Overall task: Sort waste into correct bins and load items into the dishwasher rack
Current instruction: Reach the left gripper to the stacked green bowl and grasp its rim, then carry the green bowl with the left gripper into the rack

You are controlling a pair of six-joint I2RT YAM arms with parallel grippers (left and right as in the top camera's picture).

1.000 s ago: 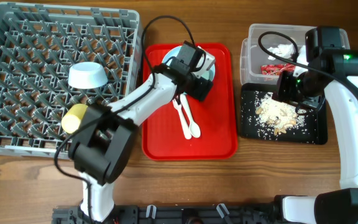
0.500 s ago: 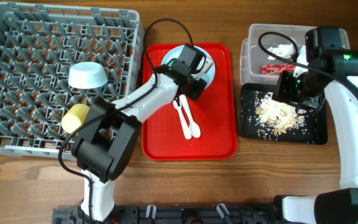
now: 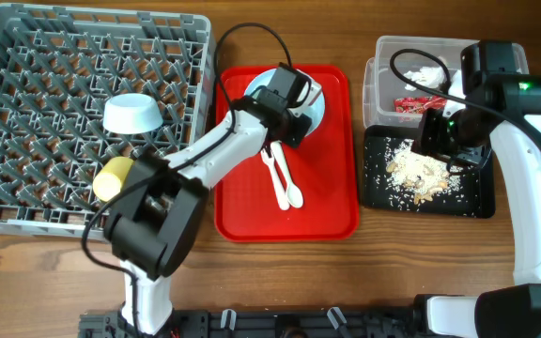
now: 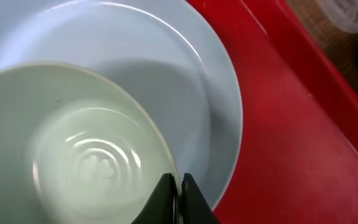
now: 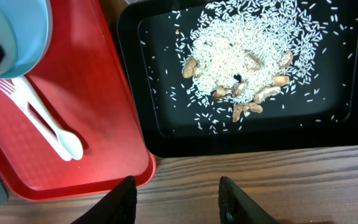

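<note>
Fingers (image 4: 194, 199) of the left gripper (image 4: 178, 182) are pinched shut on the five-o'clock rim of the green bowl (image 4: 86, 155), which sits on the blue plate (image 4: 191, 87) on the red tray (image 4: 291, 130), the rack (image 3: 54, 94) lying toward nine o'clock.

rack (image 3: 26, 84) to my left, bowl (image 3: 132, 114) and cup (image 3: 114, 177) in it | serving tray (image 3: 317, 197) centre: second bowl (image 4: 73, 143) on plate (image 4: 185, 81), fork (image 5: 8, 90) and spoon (image 5: 73, 147) in front | right: tub (image 3: 376, 70) behind shallow tray (image 3: 477, 197) holding crumbs (image 3: 416, 169)
</note>
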